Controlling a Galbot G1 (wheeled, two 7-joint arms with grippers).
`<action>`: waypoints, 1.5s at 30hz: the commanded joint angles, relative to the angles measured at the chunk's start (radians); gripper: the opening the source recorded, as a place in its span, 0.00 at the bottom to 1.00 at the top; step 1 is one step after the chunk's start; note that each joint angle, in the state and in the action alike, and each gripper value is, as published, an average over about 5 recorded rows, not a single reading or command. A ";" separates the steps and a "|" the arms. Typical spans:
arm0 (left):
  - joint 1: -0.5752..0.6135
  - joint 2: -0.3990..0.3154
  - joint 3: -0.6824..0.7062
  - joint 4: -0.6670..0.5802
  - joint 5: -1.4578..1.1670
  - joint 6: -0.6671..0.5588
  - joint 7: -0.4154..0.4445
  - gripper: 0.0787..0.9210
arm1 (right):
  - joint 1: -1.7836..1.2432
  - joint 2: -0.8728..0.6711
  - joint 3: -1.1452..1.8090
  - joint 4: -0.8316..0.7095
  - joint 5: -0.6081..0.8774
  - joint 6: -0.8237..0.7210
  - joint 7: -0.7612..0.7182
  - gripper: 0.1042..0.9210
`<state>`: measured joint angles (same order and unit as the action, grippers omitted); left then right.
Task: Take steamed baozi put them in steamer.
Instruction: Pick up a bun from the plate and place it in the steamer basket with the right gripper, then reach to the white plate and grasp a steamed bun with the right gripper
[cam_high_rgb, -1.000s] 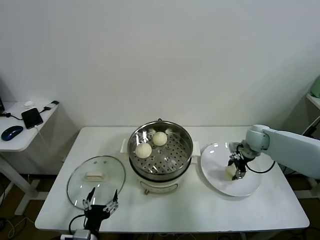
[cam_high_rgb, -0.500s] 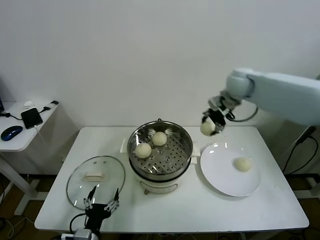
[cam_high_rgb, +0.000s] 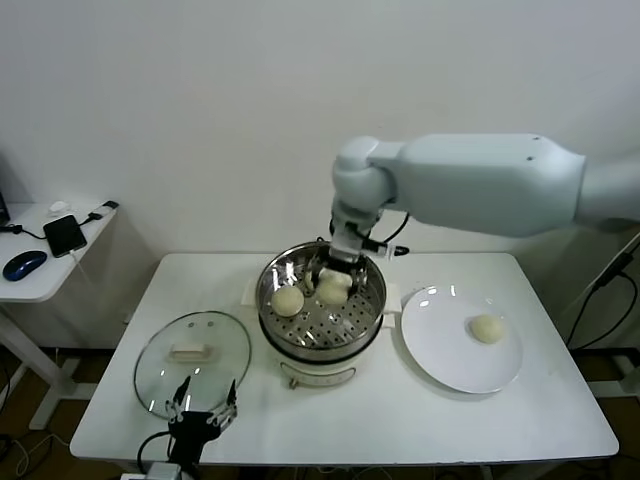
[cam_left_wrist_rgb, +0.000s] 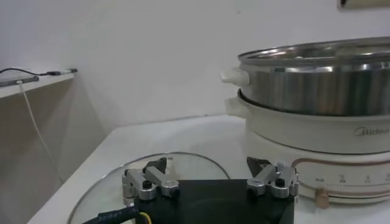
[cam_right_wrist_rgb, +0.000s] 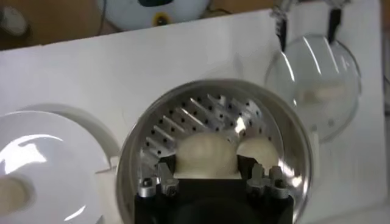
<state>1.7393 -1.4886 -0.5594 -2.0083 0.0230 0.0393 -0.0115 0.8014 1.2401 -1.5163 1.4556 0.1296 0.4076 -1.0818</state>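
Over the steamer (cam_high_rgb: 322, 300), a bun (cam_high_rgb: 333, 289) hangs pinched in the right claw (cam_high_rgb: 332, 283), just above the tray beside one already resting there (cam_high_rgb: 288, 300). Placing is under way; next comes lowering and release. One bun (cam_high_rgb: 487, 328) waits on the plate (cam_high_rgb: 440, 365). Left claw (cam_high_rgb: 202, 412) idles wide by the lid (cam_high_rgb: 192, 350).

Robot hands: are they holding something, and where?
The right tool pinches a baozi by its sides, over the steamer. The left tool holds nothing.
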 joint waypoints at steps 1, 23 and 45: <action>0.002 0.001 -0.001 0.002 0.000 -0.001 -0.001 0.88 | -0.176 0.086 0.014 -0.065 -0.191 0.139 0.022 0.69; -0.006 0.005 -0.002 0.015 -0.004 -0.004 -0.003 0.88 | -0.135 0.082 0.030 -0.159 -0.012 0.141 -0.002 0.86; -0.011 0.008 0.008 -0.003 -0.009 -0.008 0.000 0.88 | 0.072 -0.623 -0.256 -0.321 0.263 -0.367 -0.098 0.88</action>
<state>1.7288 -1.4811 -0.5516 -2.0107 0.0154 0.0318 -0.0118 0.9322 0.9828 -1.6869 1.1901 0.4133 0.2849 -1.1843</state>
